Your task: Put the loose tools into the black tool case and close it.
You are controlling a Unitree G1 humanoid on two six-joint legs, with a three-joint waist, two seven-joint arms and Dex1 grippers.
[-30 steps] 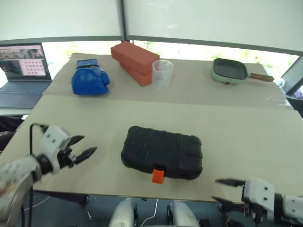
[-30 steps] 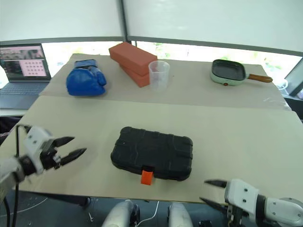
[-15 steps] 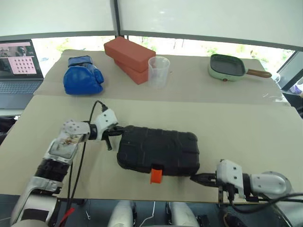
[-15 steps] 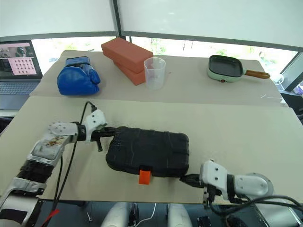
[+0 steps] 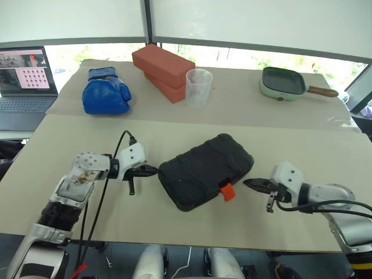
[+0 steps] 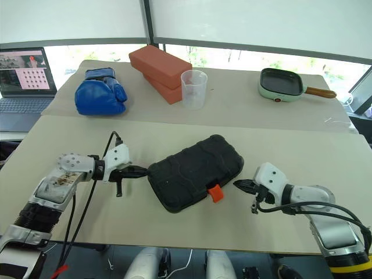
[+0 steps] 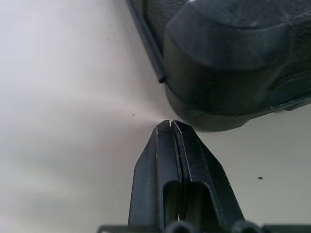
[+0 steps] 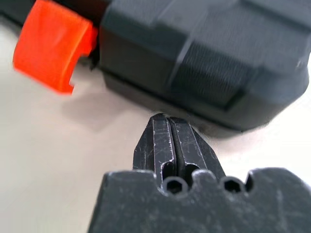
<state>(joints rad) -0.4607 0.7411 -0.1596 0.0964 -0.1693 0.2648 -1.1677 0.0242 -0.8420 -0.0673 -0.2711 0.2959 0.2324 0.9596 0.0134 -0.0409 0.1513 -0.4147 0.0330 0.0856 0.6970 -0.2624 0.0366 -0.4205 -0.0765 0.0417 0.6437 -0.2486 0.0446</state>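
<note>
Case (image 5: 205,170): one; end effectors: two.

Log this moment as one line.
black tool case: closed, skewed | left pincer: shut, at its corner | right pincer: shut, beside orange latch

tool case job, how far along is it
Done: the black tool case lies closed on the table, orange latch sticking out. In hand: nothing; the left gripper and right gripper sit shut at its opposite ends. Left: possibly pressing the latch flat.
</note>
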